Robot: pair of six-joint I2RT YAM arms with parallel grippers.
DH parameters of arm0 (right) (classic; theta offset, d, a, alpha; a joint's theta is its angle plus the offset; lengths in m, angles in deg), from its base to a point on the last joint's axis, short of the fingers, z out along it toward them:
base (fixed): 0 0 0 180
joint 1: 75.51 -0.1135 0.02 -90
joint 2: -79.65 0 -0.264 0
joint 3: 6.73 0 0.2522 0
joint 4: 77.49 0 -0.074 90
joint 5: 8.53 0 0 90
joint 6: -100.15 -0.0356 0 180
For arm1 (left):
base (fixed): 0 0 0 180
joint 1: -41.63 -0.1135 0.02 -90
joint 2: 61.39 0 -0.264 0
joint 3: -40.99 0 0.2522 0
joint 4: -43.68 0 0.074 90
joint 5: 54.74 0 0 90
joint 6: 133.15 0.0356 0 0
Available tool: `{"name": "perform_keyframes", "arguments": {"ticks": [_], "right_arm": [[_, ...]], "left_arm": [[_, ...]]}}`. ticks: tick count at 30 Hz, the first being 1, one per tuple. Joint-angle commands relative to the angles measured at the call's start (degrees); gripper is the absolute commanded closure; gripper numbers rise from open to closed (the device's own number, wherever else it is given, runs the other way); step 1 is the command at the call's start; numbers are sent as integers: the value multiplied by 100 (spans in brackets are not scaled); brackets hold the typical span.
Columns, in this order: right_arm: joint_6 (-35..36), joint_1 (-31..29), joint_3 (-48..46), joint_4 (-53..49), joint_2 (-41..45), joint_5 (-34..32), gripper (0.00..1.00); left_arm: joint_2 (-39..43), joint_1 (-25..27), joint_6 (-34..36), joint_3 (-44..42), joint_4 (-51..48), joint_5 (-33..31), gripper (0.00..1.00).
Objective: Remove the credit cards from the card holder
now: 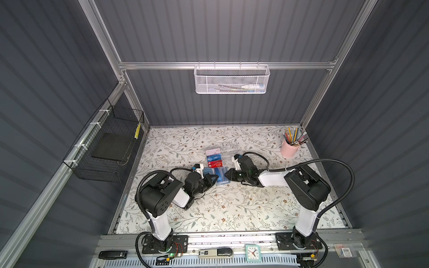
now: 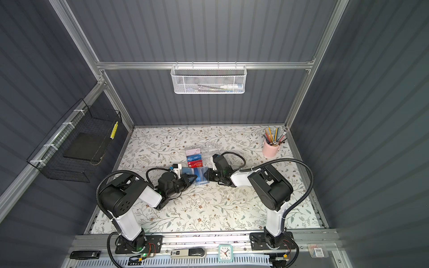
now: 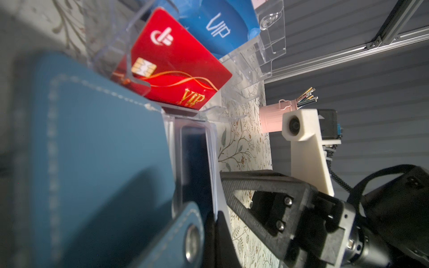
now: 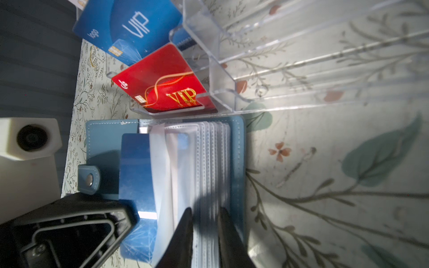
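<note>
Your left gripper (image 1: 216,178) has its jaws pressed fully together at the near edge of a blue credit card (image 4: 135,171). That card lies half out on the open left flap of the card holder (image 4: 104,137). The left wrist view is too blurred there to tell whether the tips pinch the card alone or a sleeve edge with it. If a sleeve is caught, the pull will drag the page along and the card will stay in it.

Your right gripper (image 4: 205,215) is part open across the stack of see-through sleeves (image 4: 209,160), not across the cover. The holder sits about the middle of the table (image 1: 232,208), just beside the near wall of the clear box (image 4: 220,58). Once closed, that hold would pin the pages, but I judge it weak against a sideways tug. Pull hard toward the left edge and the whole holder may pivot or slide on the smooth table.

Watch these as well:
- The card is thin and slick, so a pinch at its very edge can slip off.
- The snap tab (image 4: 89,178) lies close to the left gripper and could snag it on the way out.
- A swing toward the far edge would knock the box, where the red VIP card (image 4: 162,81) only leans.
</note>
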Motion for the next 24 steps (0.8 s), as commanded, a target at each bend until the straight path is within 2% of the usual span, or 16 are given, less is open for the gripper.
{"name": "perform_keyframes", "arguments": {"ticks": [1,5,10,18,24], "right_arm": [[48,-189,-206,-881,-234,142,76],[48,-165,-271,-876,-150,107,73],[48,-154,-350,-849,-23,81,72],[73,-153,-368,-923,101,36,70],[130,-153,-443,-1064,320,-90,69]], "left_arm": [[85,36,155,-49,75,214,100],[359,12,442,-85,-508,214,100],[984,1,990,-11,-1730,214,100],[2030,3,1903,565,-4186,-72,100],[2716,3,2253,871,-5246,-316,100]]}}
